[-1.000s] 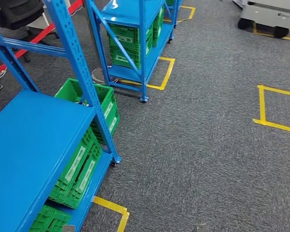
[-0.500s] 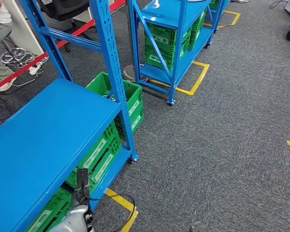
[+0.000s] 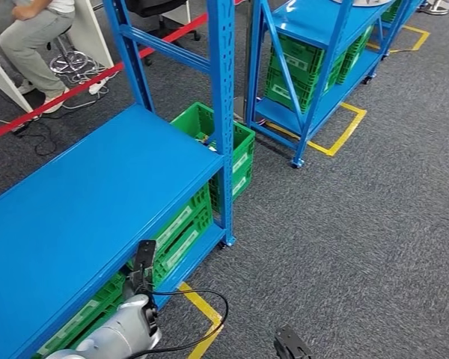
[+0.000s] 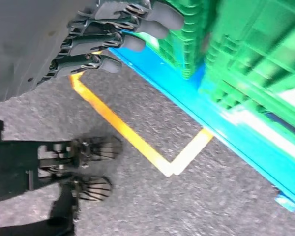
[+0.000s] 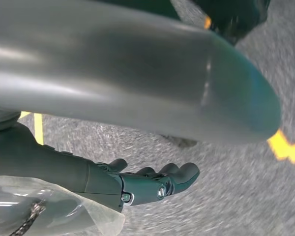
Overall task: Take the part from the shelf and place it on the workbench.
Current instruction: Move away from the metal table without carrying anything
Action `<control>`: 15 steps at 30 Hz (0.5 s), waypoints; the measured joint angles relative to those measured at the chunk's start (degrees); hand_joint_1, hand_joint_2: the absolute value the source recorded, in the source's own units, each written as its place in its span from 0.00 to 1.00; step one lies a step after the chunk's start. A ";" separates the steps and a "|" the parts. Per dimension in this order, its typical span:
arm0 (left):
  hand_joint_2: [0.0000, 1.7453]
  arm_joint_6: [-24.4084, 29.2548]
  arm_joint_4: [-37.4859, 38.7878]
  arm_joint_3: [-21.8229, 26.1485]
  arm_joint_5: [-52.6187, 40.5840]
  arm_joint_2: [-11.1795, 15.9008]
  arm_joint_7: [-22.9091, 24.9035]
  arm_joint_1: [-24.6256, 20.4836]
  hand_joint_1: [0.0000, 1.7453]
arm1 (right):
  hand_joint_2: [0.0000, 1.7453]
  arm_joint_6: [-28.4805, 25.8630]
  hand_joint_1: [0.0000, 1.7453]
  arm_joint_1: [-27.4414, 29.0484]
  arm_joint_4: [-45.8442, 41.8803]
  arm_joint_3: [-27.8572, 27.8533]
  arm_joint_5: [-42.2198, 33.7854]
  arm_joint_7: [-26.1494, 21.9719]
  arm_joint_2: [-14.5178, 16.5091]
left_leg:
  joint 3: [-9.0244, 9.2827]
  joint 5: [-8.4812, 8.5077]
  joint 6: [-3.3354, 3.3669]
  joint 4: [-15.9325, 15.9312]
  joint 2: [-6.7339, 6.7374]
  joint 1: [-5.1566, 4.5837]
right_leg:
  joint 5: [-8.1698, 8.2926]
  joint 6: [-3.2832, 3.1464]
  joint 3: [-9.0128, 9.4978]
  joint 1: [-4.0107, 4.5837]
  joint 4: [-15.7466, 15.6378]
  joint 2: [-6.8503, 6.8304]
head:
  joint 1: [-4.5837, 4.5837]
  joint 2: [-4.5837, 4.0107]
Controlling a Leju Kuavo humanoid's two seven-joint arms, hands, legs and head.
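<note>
A blue metal shelf rack [image 3: 87, 202] takes up the left of the head view, its middle board bare. Green crates [image 3: 179, 224] sit on its lowest board, and another green crate [image 3: 222, 142] stands behind the upright. My silver left arm [image 3: 120, 333] comes in at the bottom, beside the rack's front edge. In the left wrist view my left hand [image 4: 112, 29] has its fingers stretched out, holding nothing, near the green crates [image 4: 257, 54]. My right hand [image 5: 153, 182] hangs over the carpet, fingers straight and empty. A dark tip of the right hand [image 3: 289, 344] shows in the head view.
A second blue rack [image 3: 318, 45] with green crates stands further back. Yellow tape [image 3: 205, 310] marks the grey carpet by the near rack's foot. A person [image 3: 30, 37] sits at the back left behind a red barrier belt [image 3: 69, 86]. Open carpet lies to the right.
The whole picture has shifted: the camera has swung left and both racks now sit further right. My left arm has come into the bottom of the head view.
</note>
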 joint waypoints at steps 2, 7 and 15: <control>0.00 0.07 0.18 0.01 0.41 -0.62 -0.03 -0.05 0.00 | 0.00 0.51 0.00 -0.85 0.00 0.76 0.74 0.30 -0.08 | 0.12 0.41 0.28 -0.54 -1.07 0.55 | -2.78 0.43 -2.81 -0.20 5.17 3.10 | 0.39 -0.01; 0.00 0.26 0.52 0.10 1.86 -0.99 -0.32 -0.17 0.00 | 0.00 1.49 0.00 -1.83 0.01 2.73 2.40 1.21 -0.08 | -0.08 0.53 -0.33 -0.29 -4.09 1.37 | -3.25 1.91 -8.31 -1.30 13.42 4.84 | 0.74 0.00; 0.00 0.25 0.50 1.28 3.62 0.31 -0.03 -1.68 0.00 | 0.00 2.28 0.00 -2.97 0.48 5.97 4.45 1.94 1.20 | -3.07 0.15 -3.31 2.97 -7.97 2.50 | 1.16 1.40 -3.18 -2.84 2.75 8.08 | 1.03 0.02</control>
